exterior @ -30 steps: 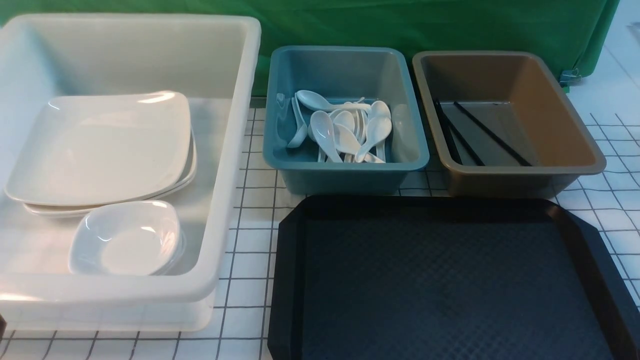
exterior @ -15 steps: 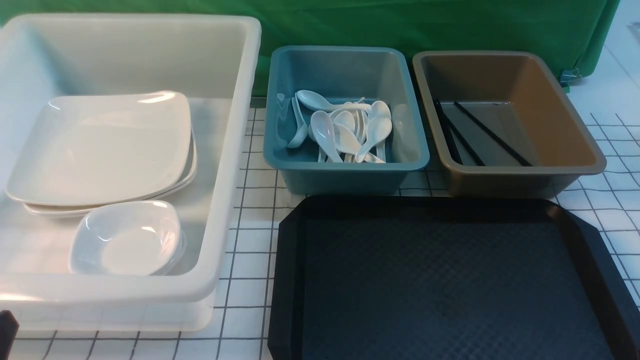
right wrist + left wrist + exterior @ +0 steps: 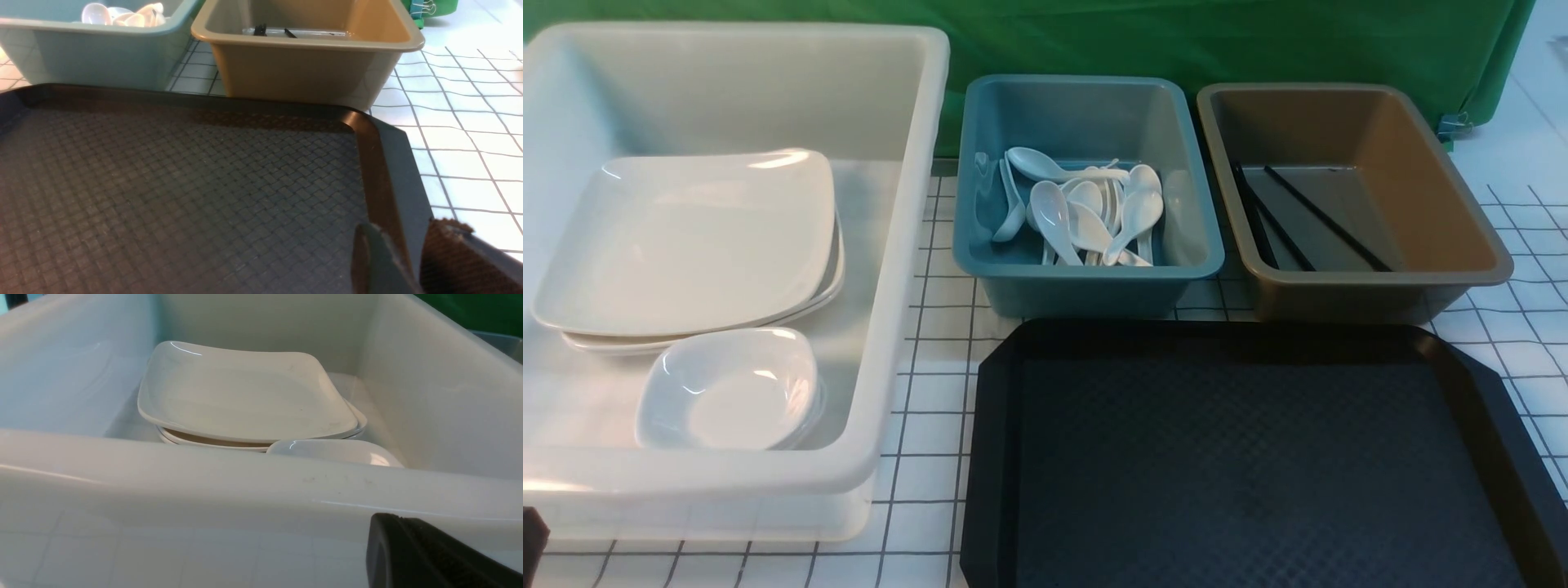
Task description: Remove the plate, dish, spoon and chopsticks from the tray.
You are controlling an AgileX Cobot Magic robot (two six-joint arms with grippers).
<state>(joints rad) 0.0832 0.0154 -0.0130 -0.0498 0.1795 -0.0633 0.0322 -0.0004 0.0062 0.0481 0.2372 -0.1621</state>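
Moved: only a dark sliver of the left gripper point(image 3: 531, 527) at the near-left edge of the front view is seen to have crept in since a second ago; everything else is unchanged.
Tray: the tray point(image 3: 996, 457) is seen bare across its textured floor, so the clearing is judged done.
Plate: the plate point(image 3: 686, 237) is stacked on another like it inside the white tub point(image 3: 882, 327). It is judged rigid, glossy, slippery and chippable, best taken at the raised rim near a corner.
Dish: the dish point(image 3: 727, 392) is parked just in front of the plates in the same tub, nested on another dish. It is judged light but slick, and is best pinched across its lip.
Spoon: the spoon point(image 3: 1086, 212) is lost among a heap of identical ones in the teal tub point(image 3: 1086, 290). It is judged smooth and hard, with the short thick handle as the sensible hold.
Chopsticks: the chopsticks point(image 3: 1327, 216) are laid slantwise in the brown tub point(image 3: 1445, 204). They are judged thin, light and prone to roll, so both are best pinched together at mid-length.
Left pincer: it is clenched on nothing and parked outside the white tub's near wall.
Right pincer: the right gripper point(image 3: 412, 261) is held part-open over the tray's right rim. Nothing is seen clamped, and contact with the rim cannot be told.
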